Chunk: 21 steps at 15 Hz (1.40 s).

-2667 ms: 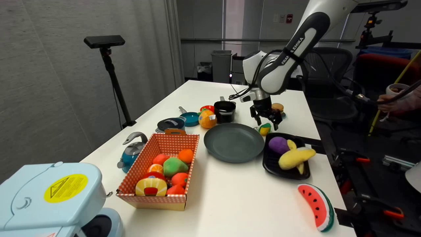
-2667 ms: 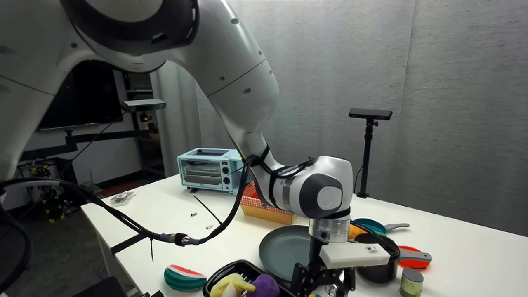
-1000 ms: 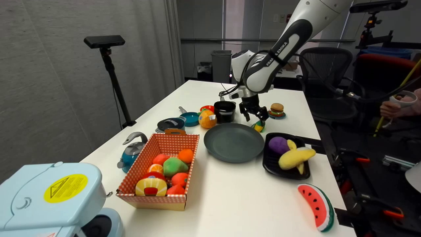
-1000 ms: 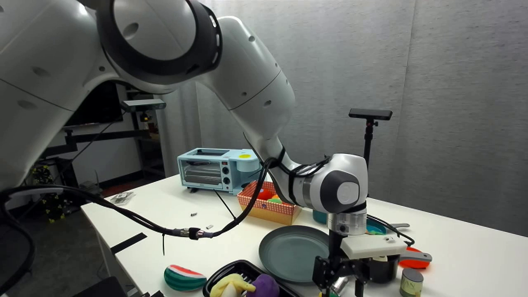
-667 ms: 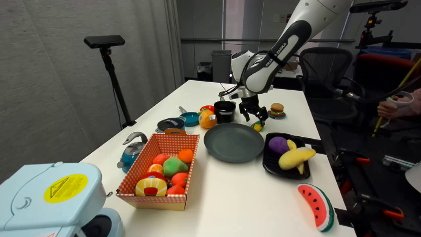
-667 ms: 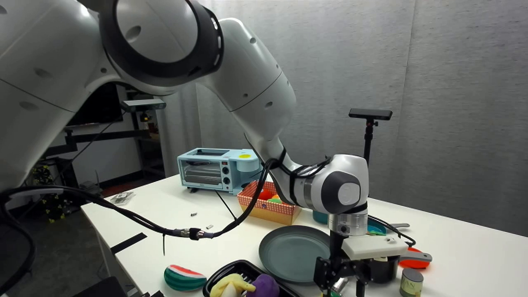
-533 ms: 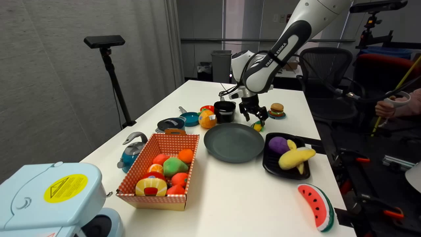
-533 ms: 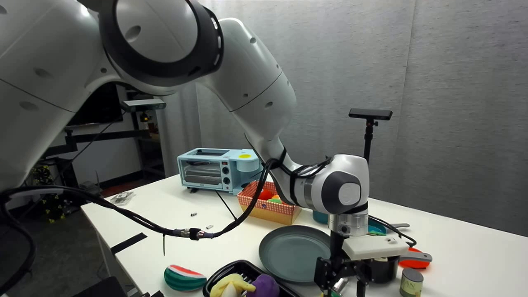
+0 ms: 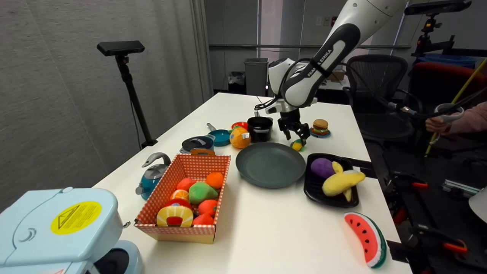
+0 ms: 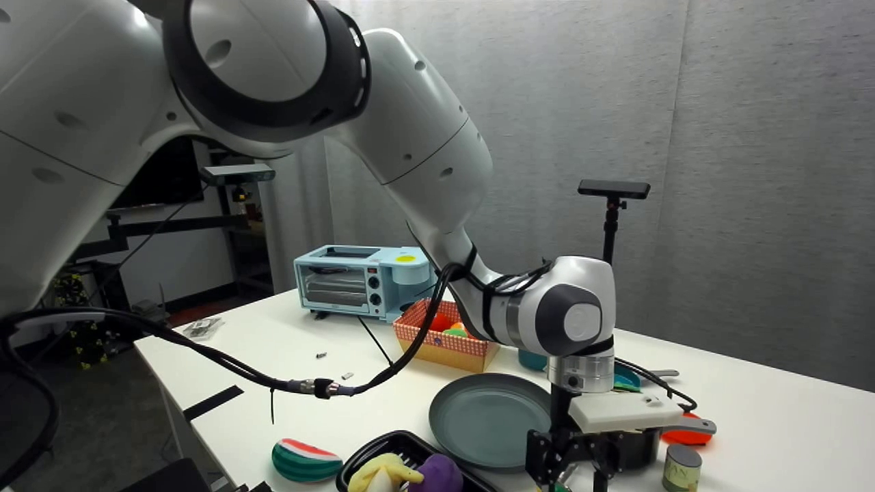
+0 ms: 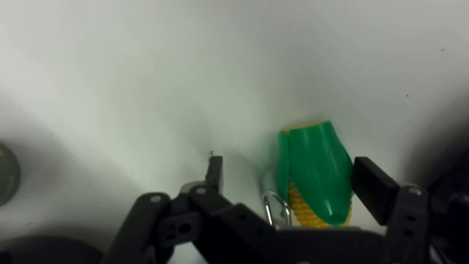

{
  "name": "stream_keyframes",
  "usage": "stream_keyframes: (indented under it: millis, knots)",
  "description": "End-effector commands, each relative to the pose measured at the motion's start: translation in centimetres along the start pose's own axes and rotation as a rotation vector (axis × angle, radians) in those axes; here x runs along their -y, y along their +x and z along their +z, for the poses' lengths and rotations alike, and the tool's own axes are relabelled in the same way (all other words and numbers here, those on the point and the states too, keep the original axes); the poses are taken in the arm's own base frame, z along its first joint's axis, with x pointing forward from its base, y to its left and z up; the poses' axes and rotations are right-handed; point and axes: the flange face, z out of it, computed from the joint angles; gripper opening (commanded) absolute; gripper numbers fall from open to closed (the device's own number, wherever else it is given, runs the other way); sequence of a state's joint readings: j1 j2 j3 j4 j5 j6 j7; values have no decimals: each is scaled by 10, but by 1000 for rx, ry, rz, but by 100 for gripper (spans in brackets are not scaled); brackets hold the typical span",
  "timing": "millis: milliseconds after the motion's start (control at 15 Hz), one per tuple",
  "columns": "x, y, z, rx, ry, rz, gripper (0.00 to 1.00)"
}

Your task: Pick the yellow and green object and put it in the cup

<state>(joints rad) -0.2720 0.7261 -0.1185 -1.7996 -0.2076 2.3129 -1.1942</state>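
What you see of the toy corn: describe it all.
The toy corn has a glossy, plastic-looking green husk partly covering bumpy yellow kernels, and a yellowish edge at one end. It lies on the white table near the dark plate, beside a metal loop. In the wrist view it is between the open fingers, one apparently touching its side, the other apart.
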Motion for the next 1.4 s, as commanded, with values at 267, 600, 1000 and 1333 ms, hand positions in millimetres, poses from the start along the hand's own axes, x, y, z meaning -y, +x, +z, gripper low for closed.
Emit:
stream_keyframes:
  millis: [267,600,1000,1333]
  knots:
    - [-6,-3,0,15,4,54,37]
    - [-6,-4,0,2,2,108,22]
    - [-4,-5,0,-39,-1,293,22]
    - [-4,-6,0,-68,-3,451,22]
